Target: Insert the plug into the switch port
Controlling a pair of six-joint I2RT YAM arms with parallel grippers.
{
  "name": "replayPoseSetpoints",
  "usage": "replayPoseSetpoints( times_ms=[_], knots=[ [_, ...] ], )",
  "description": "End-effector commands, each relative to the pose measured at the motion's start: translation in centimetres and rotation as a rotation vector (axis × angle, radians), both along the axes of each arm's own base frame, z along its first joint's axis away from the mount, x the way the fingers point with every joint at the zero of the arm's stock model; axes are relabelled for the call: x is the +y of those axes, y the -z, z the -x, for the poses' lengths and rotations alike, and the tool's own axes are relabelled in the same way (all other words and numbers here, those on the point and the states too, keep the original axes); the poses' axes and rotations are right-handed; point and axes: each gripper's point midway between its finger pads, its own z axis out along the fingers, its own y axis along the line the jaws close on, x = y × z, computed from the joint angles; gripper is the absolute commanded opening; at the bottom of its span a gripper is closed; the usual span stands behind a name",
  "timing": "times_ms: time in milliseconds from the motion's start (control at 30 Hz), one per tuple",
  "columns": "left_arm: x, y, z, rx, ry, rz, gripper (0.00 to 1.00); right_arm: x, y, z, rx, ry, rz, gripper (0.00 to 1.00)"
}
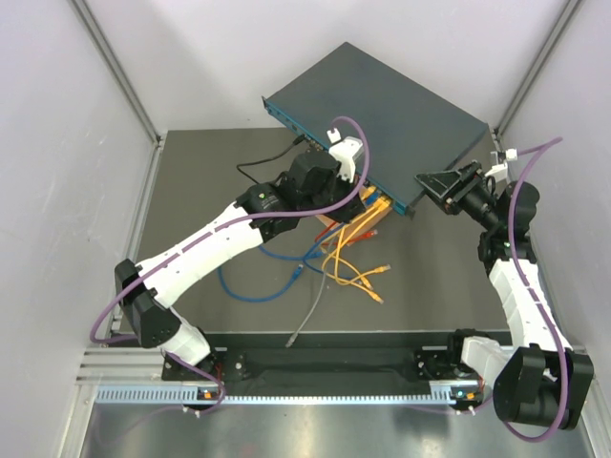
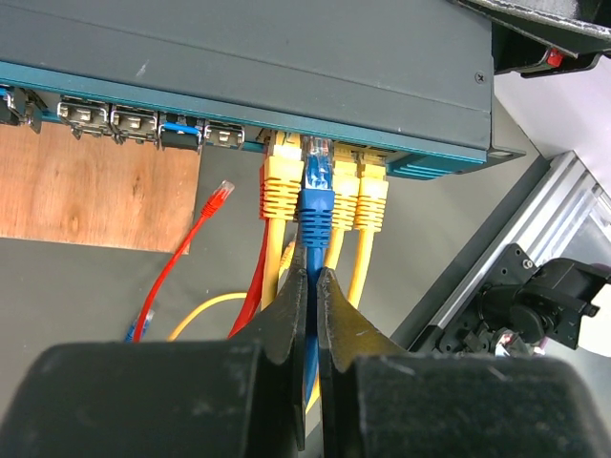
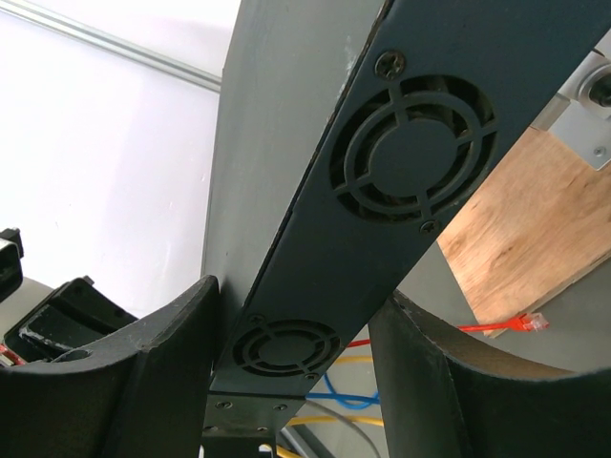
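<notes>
The switch (image 1: pixel 382 105) is a flat teal-grey box lying slantwise at the back of the table. Its front face (image 2: pixel 191 95) carries a row of sockets. A blue plug (image 2: pixel 316 186) stands at a socket between yellow plugs (image 2: pixel 276 186), its clear tip at the socket mouth. How deep it sits I cannot tell. My left gripper (image 2: pixel 312 277) is shut on the blue cable just below the plug. In the top view the plug shows beside my left gripper (image 1: pixel 348 186). My right gripper (image 3: pixel 296 353) clamps the switch's fan-vented end (image 3: pixel 382 219) at the right corner (image 1: pixel 430 181).
A brown wooden board (image 2: pixel 86 191) lies under the switch. A loose red plug (image 2: pixel 221 194) rests at its edge. Yellow cables (image 1: pixel 353 267), a blue one (image 1: pixel 258 286) and a grey one (image 1: pixel 310 315) sprawl on the dark mat. Several empty sockets (image 2: pixel 134 122) sit to the left. An aluminium rail (image 2: pixel 535 239) runs along the right.
</notes>
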Motion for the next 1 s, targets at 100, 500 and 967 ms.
replayPoseSetpoints(
  times_ms=[100,500,967],
  knots=[
    [-0.8,-6.0,-1.5,-0.110,-0.030,0.179,0.00,1.3,-1.0,0.8,-0.098,-0.058,0.046,0.00],
    [-0.8,-8.2,-0.8,-0.116,-0.020,0.242,0.00,1.3,-1.1,0.9,-0.098,-0.059,0.043,0.00],
    [-0.4,-7.9,-1.1,-0.147,-0.030,0.224,0.00,1.3,-1.0,0.9,-0.098,-0.061,0.043,0.00]
  ],
)
